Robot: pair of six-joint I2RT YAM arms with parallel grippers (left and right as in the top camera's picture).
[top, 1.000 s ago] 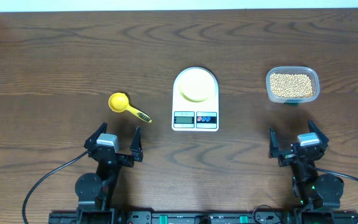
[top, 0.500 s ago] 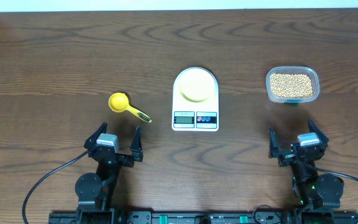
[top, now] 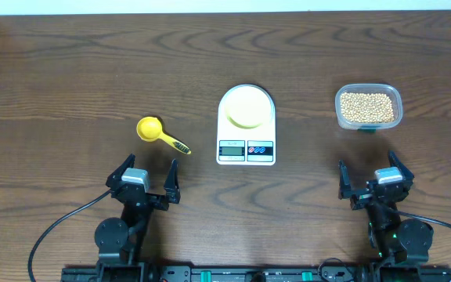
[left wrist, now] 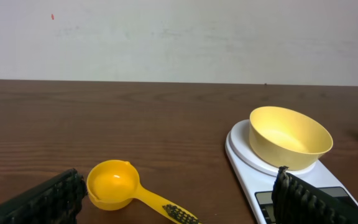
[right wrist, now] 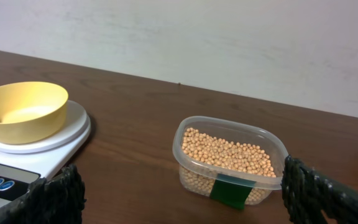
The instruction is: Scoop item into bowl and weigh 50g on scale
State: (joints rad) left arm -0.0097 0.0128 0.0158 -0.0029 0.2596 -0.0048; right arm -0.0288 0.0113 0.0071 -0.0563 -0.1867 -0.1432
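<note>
Table (top: 69,70): dark brown, wavy wood grain. Scale (top: 246,159), centre: white, red + blue btns (top: 261,148). Bowl (top: 247,107): pale yellow. Spoon (top: 153,131), centre-left: bright yellow, handle (top: 178,145) end black-speckled. Beans (top: 368,107), upper right: tan; tub (top: 337,110) clear w/ green label (right wrist: 231,190).

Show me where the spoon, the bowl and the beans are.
spoon (top: 150,129), overhead view, on its round cup.
bowl (left wrist: 289,138), left wrist view, on its inner wall.
beans (right wrist: 229,155), right wrist view, on the middle of the heap.

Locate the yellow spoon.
Overhead, the yellow spoon lies left of the scale, just ahead of the open left gripper.
</note>
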